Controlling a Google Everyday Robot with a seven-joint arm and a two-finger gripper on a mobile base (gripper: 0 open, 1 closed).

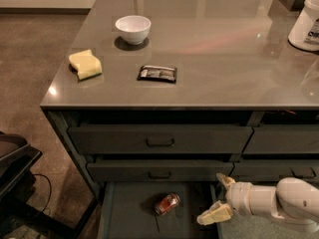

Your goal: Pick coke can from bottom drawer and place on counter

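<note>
The reach-in step is in hand: the gripper (211, 198) hangs just right of the coke can (167, 203), over the right edge of the open bottom drawer (127, 215), its two fingers spread wide and holding nothing. The can lies on its side on the drawer floor, apart from the fingers. Next, I judge, the gripper must move left until the fingers straddle the can, then close and lift. Beyond and above the can, the counter (214, 59) carries a dark packet (157, 73), a yellow sponge (85, 64) and a white bowl (132, 29).
</note>
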